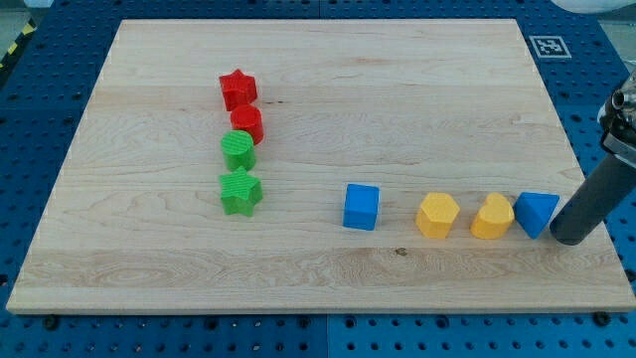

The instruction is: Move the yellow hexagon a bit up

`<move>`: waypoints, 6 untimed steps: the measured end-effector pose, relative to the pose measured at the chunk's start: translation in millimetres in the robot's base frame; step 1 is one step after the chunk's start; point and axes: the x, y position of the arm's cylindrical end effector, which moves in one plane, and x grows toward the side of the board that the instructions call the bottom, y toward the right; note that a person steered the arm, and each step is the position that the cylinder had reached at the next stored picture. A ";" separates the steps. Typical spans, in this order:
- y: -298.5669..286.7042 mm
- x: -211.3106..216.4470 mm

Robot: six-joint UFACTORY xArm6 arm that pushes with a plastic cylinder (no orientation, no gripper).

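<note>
The yellow hexagon (437, 215) lies on the wooden board (318, 99) in the lower right part of the view. To its right sit a yellow heart-shaped block (492, 217) and a blue triangle-like block (537, 214), close together. A blue cube (361, 207) lies to the hexagon's left. My tip (566, 237) is at the lower end of the dark rod, just to the right of the blue triangle-like block, touching or almost touching it, and well to the right of the yellow hexagon.
A column of blocks stands at the view's left centre: a red star (238, 89), a red cylinder (246, 122), a green cylinder (238, 150) and a green star (240, 191). The board's right edge is near the rod.
</note>
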 end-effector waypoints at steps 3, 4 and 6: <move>-11.3 -31.2; -11.4 -44.4; -5.0 -12.1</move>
